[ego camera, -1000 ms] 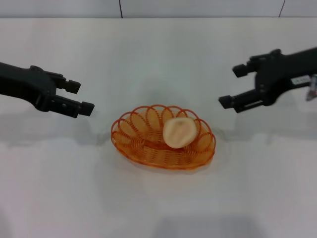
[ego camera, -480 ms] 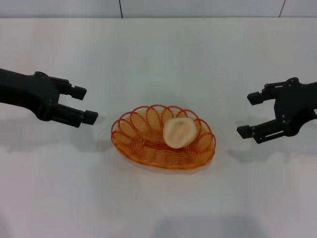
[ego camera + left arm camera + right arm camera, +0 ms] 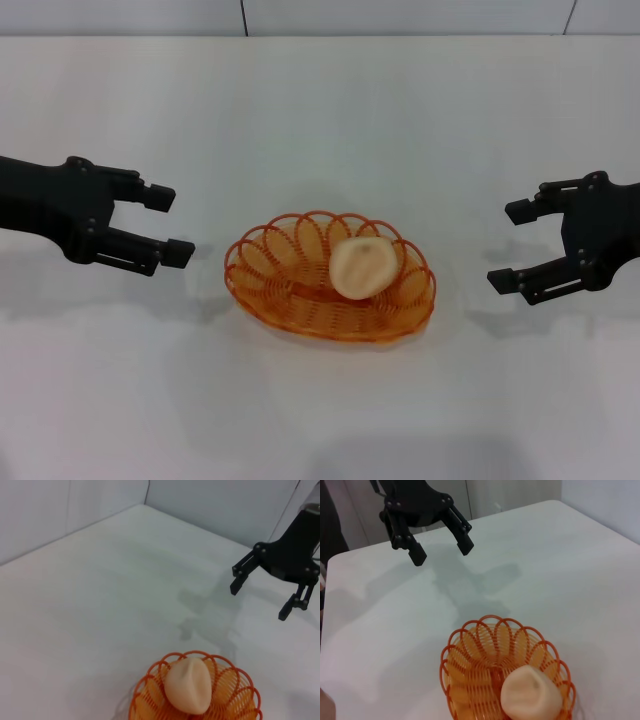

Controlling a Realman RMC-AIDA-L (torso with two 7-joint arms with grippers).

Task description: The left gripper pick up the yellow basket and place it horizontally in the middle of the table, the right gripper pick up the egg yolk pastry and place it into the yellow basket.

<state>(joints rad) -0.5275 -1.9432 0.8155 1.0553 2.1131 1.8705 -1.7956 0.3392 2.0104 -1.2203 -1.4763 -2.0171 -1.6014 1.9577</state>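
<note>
- The yellow basket (image 3: pixel 330 278) served as my landmark: it lay lengthwise across the middle of the table (image 3: pixel 320 120), flat on its base, nearer to me than either of my claws' tips by a little.
- Inside the basket, toward its right end, sat the egg yolk pastry (image 3: pixel 362 267), leaning against the far-right stretch of the looped rim with its crease facing up. By the look of things, both placements were done.
- To the left of the basket, apart from it, my left gripper (image 3: pixel 167 222) hung with its two fingers spread and nothing between them.
- To the right of the basket, well apart from it, my right gripper (image 3: pixel 512 246) was likewise spread wide and empty.
- I judged the pastry soft and crumbly, light enough that a gentle pinch across its round sides would do; a hard squeeze would likely dent it.
- I judged the basket light and somewhat springy, its wire loops giving under pressure; the scalloped rim at a narrow end looked the best place to grip, since the smooth strands might slip.
- Beyond the basket, only bare tabletop ran to the far wall.
</note>
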